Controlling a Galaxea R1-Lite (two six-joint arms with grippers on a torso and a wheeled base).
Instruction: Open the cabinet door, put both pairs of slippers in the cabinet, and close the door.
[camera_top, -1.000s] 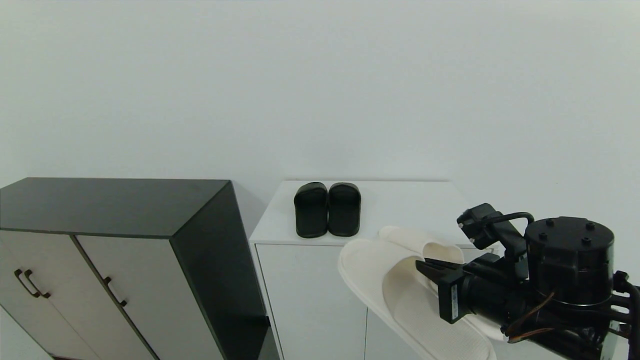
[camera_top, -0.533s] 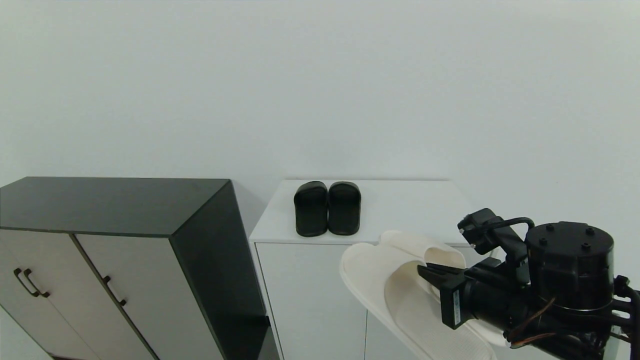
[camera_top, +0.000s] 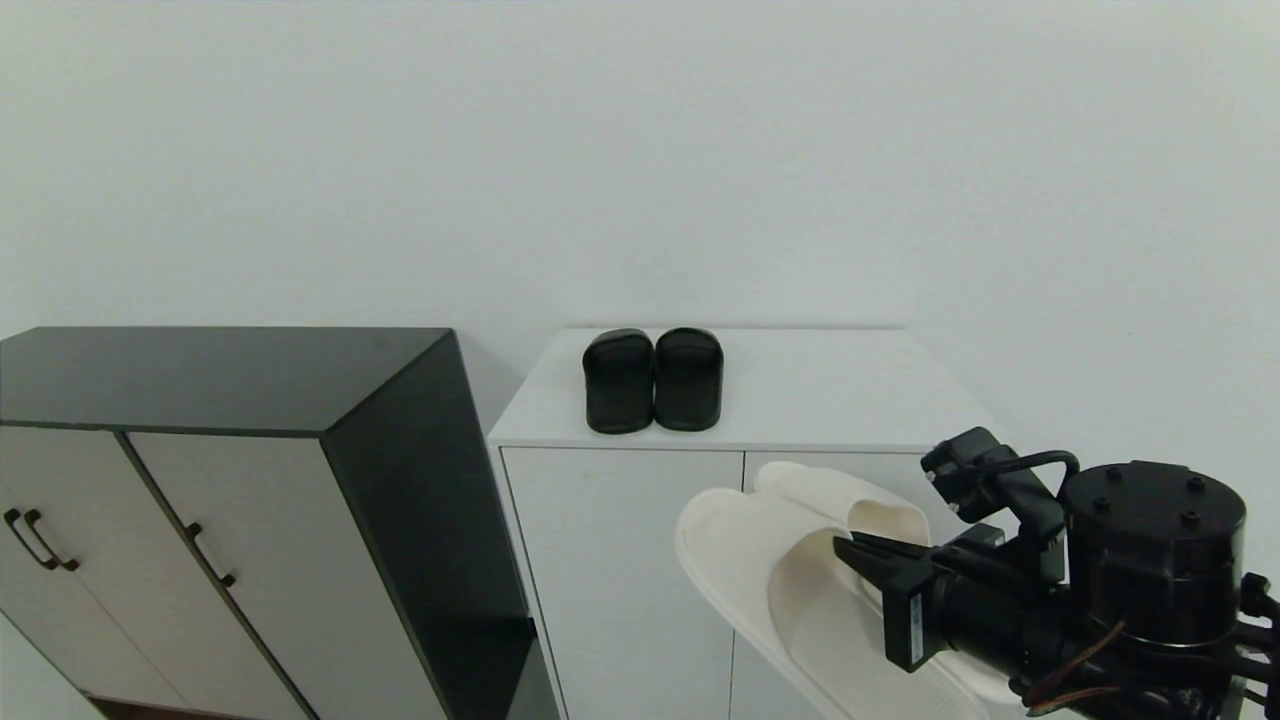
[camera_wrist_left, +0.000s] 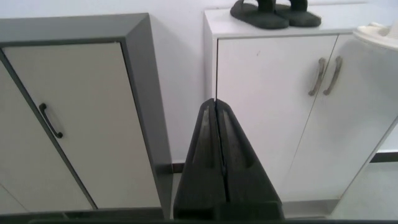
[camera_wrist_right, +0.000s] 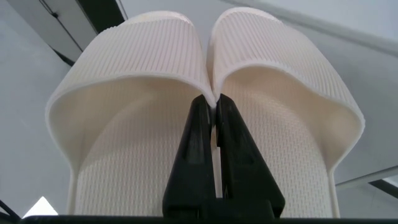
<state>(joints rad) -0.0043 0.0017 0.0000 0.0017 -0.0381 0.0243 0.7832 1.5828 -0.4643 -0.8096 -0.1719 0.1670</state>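
The right gripper (camera_top: 848, 546) is clamped tight on the white slippers (camera_top: 770, 570), its fingers meeting on the two straps' inner edges (camera_wrist_right: 214, 102); the pair juts ahead of it, side by side, toes beyond the fingertips. Just past those toes stands the white cabinet (camera_top: 620, 560), doors closed; whether slipper and door touch, I cannot tell. Above the gripper and to its left, the black slippers (camera_top: 652, 380) sit at the top's front edge, with bare top directly above the gripper. The left gripper (camera_wrist_left: 216, 102) has its fingers pressed together, holding nothing; ahead of it runs the narrow gap between the dark cabinet (camera_wrist_left: 74, 112) and the white cabinet's left edge; paired handles (camera_wrist_left: 326, 74) lie to its right.
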